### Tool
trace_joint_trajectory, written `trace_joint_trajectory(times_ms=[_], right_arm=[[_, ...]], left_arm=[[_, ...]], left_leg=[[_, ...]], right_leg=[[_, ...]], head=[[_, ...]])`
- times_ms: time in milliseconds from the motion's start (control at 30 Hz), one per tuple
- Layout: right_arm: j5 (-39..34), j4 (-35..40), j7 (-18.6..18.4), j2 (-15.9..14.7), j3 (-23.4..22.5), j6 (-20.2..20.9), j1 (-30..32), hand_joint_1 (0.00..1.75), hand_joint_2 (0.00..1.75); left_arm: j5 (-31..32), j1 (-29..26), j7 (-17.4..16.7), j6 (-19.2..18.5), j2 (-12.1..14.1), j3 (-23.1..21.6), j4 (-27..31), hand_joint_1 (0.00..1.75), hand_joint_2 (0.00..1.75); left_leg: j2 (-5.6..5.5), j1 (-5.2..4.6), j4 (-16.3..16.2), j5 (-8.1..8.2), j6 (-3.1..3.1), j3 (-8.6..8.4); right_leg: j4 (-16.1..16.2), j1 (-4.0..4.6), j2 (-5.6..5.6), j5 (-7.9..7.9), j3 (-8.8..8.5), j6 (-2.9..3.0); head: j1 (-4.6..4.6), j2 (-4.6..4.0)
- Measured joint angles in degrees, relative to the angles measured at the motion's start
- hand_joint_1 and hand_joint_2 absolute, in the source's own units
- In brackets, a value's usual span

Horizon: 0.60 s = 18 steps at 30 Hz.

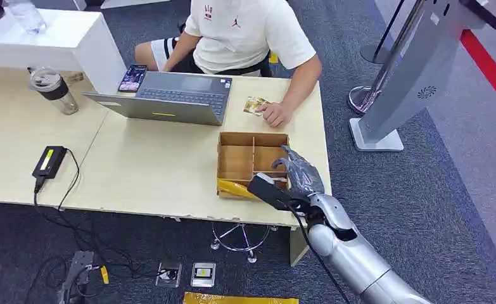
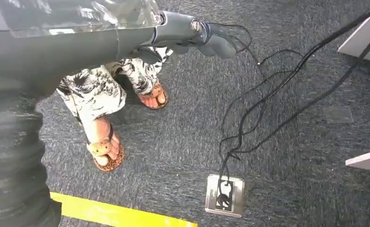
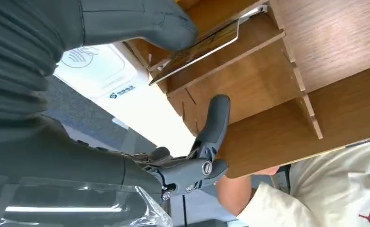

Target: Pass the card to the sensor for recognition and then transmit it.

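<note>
Over wooden tray (image 1: 235, 161), right hand (image 1: 301, 172) is open around thin card (image 3: 199, 49).

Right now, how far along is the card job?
Done: the right hand is at the wooden divider box. In hand: it is open around a card at the box's edge, thumb on top. Left: bring the card to the white sensor beside the box, then pass it to the seated person.

Left hand (image 2: 192, 35) hangs over grey carpet (image 2: 287, 156), near a person's sandalled feet (image 2: 105, 151).
</note>
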State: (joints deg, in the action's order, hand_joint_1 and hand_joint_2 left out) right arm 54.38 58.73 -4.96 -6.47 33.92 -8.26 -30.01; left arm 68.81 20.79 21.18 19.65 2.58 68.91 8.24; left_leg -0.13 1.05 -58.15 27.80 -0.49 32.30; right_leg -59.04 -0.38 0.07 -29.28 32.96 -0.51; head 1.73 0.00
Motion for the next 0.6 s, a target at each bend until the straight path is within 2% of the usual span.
trace_joint_trajectory(times_ms=[100, 200, 233, 300, 333, 433, 500, 533, 600], right_arm=[[0.18, 0.0, 0.0, -0.02, -0.02, 0.35, 0.0, 0.77, 1.75], [0.55, 0.0, -0.11, -0.04, -0.02, 0.72, -0.01, 0.84, 1.75], [0.63, 0.0, -0.17, -0.07, -0.02, 0.9, -0.01, 0.99, 1.75], [0.66, 0.0, -0.17, -0.11, -0.02, 1.18, 0.0, 1.15, 1.75], [0.7, 0.0, -0.2, -0.13, -0.04, 1.38, 0.0, 1.52, 1.75], [0.74, 0.0, -0.24, -0.22, -0.04, 1.86, 0.0, 1.61, 1.75], [1.01, 0.02, -0.26, -0.26, -0.15, 2.38, -0.01, 1.61, 1.75], [1.14, 0.02, -0.26, -0.26, -0.24, 2.6, -0.01, 1.68, 1.75], [1.33, 0.02, -0.26, -0.26, -0.57, 2.93, -0.03, 1.62, 1.75]], left_arm=[[0.17, 0.17, -0.22, 0.0, -0.11, -0.37, 0.0, 0.0, 1.75], [0.24, 0.25, -0.26, -0.02, -0.22, -0.61, 0.02, 0.0, 1.75], [0.26, 0.27, -0.28, -0.02, -0.24, -0.85, 0.02, 0.0, 1.75], [0.28, 0.35, -0.37, -0.02, -0.33, -0.94, 0.02, 0.0, 1.75], [0.28, 0.39, -0.41, -0.02, -0.33, -0.98, 0.02, 0.0, 1.75], [0.26, 0.52, -0.46, -0.04, -0.35, -1.22, 0.02, 0.0, 1.75], [0.24, 0.56, -0.57, -0.04, -0.35, -1.22, 0.02, 0.0, 1.75], [0.2, 0.57, -0.66, -0.04, -0.35, -1.24, 0.02, 0.0, 1.75], [0.15, 0.61, -0.79, -0.04, -0.35, -1.25, 0.02, 0.0, 1.75]], left_leg=[[0.0, 0.0, 0.0, 0.0, 0.0, 0.0], [0.0, 0.0, 0.0, 0.0, 0.0, -0.01], [0.0, 0.0, 0.0, 0.0, 0.0, 0.0], [0.0, 0.0, 0.0, 0.0, 0.0, -0.01], [0.0, 0.0, 0.0, 0.0, 0.0, -0.01], [0.0, 0.0, 0.0, 0.0, 0.0, -0.01], [0.0, 0.0, 0.0, 0.0, 0.0, -0.01], [0.0, 0.0, 0.0, 0.0, 0.0, -0.01], [0.0, 0.0, 0.0, 0.0, 0.0, -0.01]], right_leg=[[0.0, 0.0, 0.0, 0.0, 0.0, 0.0], [0.0, 0.0, 0.0, 0.0, 0.0, 0.0], [0.0, 0.0, 0.0, 0.0, 0.0, 0.0], [0.0, 0.0, 0.0, 0.0, -0.01, 0.0], [0.0, 0.0, 0.0, 0.0, -0.01, 0.0], [0.0, 0.0, 0.0, 0.0, -0.01, 0.0], [0.0, 0.0, 0.0, 0.0, -0.01, 0.0], [0.0, 0.0, 0.0, 0.0, -0.01, 0.0], [0.0, 0.0, 0.0, 0.0, -0.01, 0.0]], head=[[0.0, 0.0], [0.0, 0.0], [0.02, 0.0], [0.02, 0.0], [0.0, 0.0], [0.0, 0.0], [0.0, 0.0], [0.0, 0.0], [0.0, 0.0]])
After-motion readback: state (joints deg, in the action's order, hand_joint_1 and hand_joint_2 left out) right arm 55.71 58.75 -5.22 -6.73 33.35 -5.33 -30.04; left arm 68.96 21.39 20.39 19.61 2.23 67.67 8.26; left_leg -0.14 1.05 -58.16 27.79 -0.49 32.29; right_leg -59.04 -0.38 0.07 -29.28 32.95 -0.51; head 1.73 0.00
